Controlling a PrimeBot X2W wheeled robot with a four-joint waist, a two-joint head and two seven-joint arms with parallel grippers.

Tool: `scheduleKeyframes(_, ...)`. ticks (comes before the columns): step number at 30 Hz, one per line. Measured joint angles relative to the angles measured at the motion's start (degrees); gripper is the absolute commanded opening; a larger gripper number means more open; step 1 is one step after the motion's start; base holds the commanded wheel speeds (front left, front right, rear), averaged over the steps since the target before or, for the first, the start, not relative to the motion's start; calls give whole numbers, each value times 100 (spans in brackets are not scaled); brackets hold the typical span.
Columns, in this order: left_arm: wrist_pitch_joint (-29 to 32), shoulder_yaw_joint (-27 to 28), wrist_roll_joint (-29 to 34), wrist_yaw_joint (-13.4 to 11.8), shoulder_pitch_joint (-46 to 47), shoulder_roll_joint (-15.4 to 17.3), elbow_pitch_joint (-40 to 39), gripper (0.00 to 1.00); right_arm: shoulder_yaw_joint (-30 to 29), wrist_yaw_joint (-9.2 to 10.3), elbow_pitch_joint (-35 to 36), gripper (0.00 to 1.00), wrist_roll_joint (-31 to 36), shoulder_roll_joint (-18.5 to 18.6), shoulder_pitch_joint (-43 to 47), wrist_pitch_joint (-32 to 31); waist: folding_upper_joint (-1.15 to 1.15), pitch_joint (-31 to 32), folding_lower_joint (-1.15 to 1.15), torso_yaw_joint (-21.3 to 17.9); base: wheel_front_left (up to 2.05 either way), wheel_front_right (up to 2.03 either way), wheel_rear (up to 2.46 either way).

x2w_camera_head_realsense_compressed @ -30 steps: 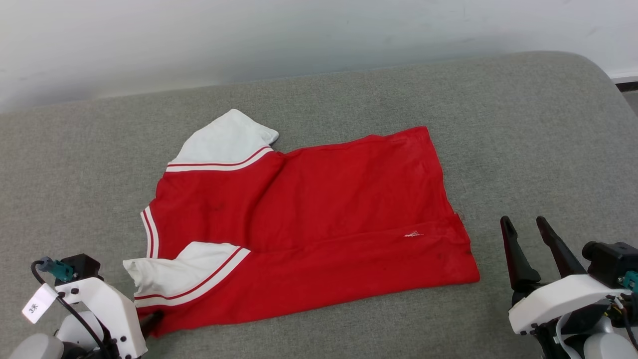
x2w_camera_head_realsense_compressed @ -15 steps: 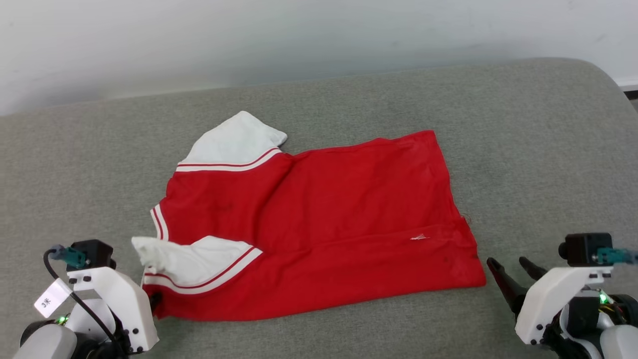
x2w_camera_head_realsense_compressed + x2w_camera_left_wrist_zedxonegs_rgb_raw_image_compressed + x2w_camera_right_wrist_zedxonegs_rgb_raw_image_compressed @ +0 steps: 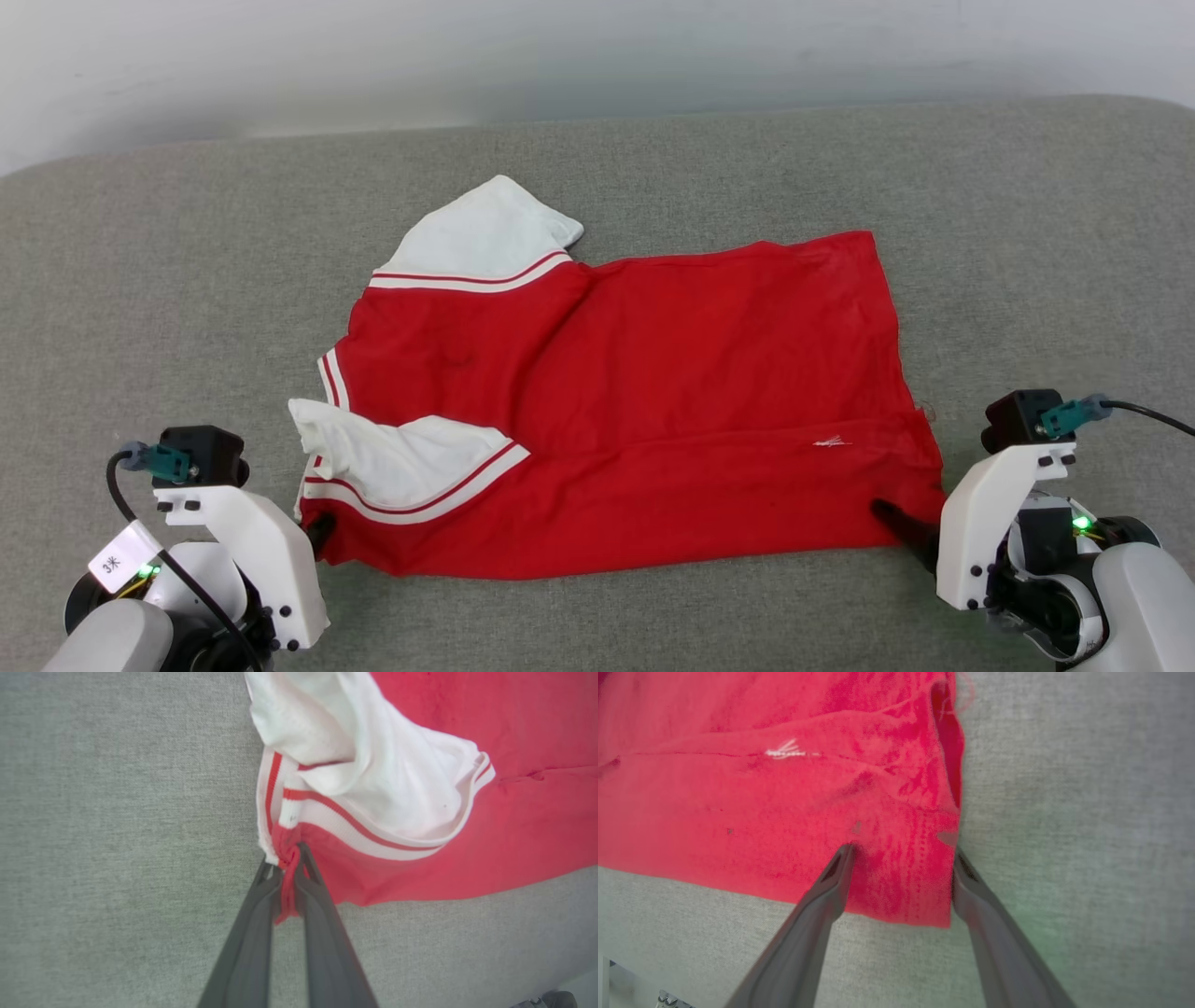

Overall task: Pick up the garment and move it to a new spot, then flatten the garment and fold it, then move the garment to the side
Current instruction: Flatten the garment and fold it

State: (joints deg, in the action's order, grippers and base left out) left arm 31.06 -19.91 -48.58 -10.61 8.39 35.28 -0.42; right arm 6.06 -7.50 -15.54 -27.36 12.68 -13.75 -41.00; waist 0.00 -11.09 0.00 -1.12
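Garment (image 3: 653, 411), long axis left-right, top leftward

A grey cloth-covered surface (image 3: 140, 280) bears the red garment (image 3: 653, 392), spread nearly flat.

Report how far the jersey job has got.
Done: nothing clearly; the garment lies spread on the grey surface, near sleeve rumpled. In hand: the left gripper is shut on its near sleeve-side corner; the right gripper straddles the near hem corner, jaws open. Left: close the right, lift, move, flatten, fold, set aside.
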Motion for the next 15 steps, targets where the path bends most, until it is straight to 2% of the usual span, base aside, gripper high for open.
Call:
scheduleKeyframes(4, -20, -7, -9, -8, -15, -30, -16, 0, 134, 2, -201, 100, -241, 2, -100, -91, 0, -58, 0, 34, 0, 0, 0)
scheduleKeyframes(5, -24, -10, -14, -8, -29, -34, -15, 0, 147, 2, -229, 55, -270, 2, -129, -85, 0, -59, 0, 32, 0, 0, 0)
scheduleKeyframes(6, -24, -11, -25, -9, -47, -34, -19, 0, 164, 2, -256, 31, -291, 3, -144, -59, 0, -60, 0, 31, 0, 0, 0)
scheduleKeyframes(7, -24, -13, -31, -18, -63, -35, -20, 0, 172, 2, -283, 0, -305, 4, -154, -40, 0, -58, 0, 30, 0, 0, 0)
scheduleKeyframes(15, -111, -18, -41, -26, -174, -46, -68, 0, 171, 0, -397, 0, -459, 68, -182, 155, 0, 104, 0, 18, 0, 0, 0)
